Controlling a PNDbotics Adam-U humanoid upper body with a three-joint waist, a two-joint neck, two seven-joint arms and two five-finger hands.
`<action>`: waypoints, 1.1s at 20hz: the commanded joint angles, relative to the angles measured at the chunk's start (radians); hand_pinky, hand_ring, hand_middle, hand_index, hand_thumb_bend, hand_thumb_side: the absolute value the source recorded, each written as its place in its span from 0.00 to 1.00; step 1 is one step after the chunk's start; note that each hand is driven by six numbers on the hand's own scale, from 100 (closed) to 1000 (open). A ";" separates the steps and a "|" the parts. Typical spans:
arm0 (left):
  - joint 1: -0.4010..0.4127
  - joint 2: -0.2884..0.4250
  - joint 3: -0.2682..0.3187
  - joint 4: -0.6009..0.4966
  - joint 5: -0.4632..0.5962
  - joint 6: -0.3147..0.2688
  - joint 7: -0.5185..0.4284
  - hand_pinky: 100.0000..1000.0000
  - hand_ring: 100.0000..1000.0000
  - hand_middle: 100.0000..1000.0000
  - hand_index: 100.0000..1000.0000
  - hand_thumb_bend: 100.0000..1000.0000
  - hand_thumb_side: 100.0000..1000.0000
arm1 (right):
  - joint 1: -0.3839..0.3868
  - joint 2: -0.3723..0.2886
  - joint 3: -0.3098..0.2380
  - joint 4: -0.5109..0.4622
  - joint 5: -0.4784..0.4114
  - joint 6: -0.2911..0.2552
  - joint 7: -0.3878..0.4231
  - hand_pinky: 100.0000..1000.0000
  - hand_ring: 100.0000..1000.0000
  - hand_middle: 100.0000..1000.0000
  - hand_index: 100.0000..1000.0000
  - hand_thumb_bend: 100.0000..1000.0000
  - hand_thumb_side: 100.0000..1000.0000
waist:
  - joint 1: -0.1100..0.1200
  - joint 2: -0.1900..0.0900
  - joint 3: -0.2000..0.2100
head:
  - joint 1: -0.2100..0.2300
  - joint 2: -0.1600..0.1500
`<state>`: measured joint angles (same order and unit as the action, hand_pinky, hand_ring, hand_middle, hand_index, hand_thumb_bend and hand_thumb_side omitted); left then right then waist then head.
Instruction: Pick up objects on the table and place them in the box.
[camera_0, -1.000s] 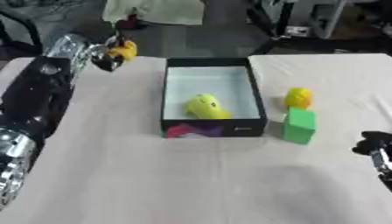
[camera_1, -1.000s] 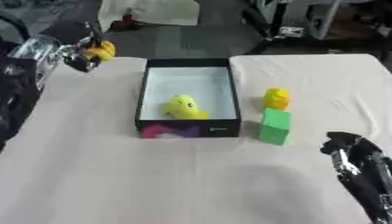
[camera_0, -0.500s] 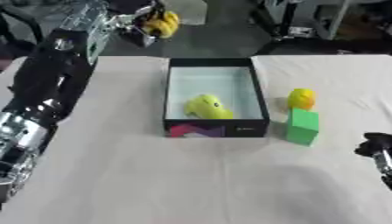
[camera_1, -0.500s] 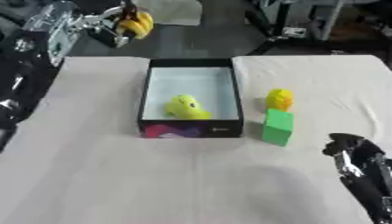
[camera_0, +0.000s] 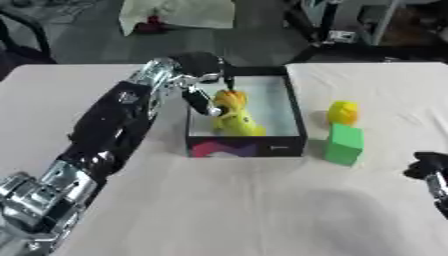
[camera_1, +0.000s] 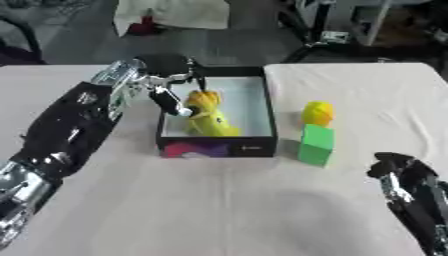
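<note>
Left hand (camera_0: 203, 85) is clamped on a yellow toy (camera_0: 229, 99) over the box (camera_0: 293, 117); release low, clear of the duck (camera_0: 240, 124). Right hand's (camera_1: 404, 176) fingers are empty; whether they're open can't be made out.

Two toys (camera_0: 236, 117) lie in the box (camera_0: 295, 115), block (camera_0: 344, 144) right of it.

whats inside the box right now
In the box: a yellow toy on its white floor, and an orange-yellow toy at the left hand. The near wall hides the floor's front strip.
</note>
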<state>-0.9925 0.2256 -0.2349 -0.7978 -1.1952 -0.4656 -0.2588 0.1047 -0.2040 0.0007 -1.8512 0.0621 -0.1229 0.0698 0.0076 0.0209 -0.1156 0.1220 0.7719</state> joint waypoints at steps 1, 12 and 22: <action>-0.001 0.069 0.034 -0.085 0.056 0.038 0.032 0.78 0.74 0.79 0.90 0.55 0.73 | -0.011 -0.007 -0.006 -0.008 -0.003 -0.001 -0.001 0.68 0.56 0.50 0.67 0.00 0.50 | -0.014 -0.010 0.004 | -0.003 -0.002; 0.268 0.307 0.180 -0.651 0.664 0.229 0.122 0.68 0.61 0.67 0.87 0.37 0.76 | -0.023 -0.210 -0.055 -0.093 0.012 -0.053 -0.030 0.69 0.57 0.51 0.69 0.00 0.40 | -0.025 0.000 0.034 | -0.003 -0.002; 0.632 0.129 0.352 -0.910 0.995 0.382 0.214 0.61 0.53 0.58 0.83 0.28 0.77 | -0.147 -0.546 0.014 0.005 0.037 -0.108 0.050 0.73 0.67 0.61 0.78 0.00 0.18 | -0.036 0.012 0.081 | -0.024 -0.002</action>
<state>-0.3521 0.3682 0.0915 -1.6700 -0.2234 -0.1009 -0.0552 -0.0297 -0.6853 0.0078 -1.8597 0.0915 -0.2227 0.1020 -0.0171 0.0257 -0.0327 0.1034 0.7719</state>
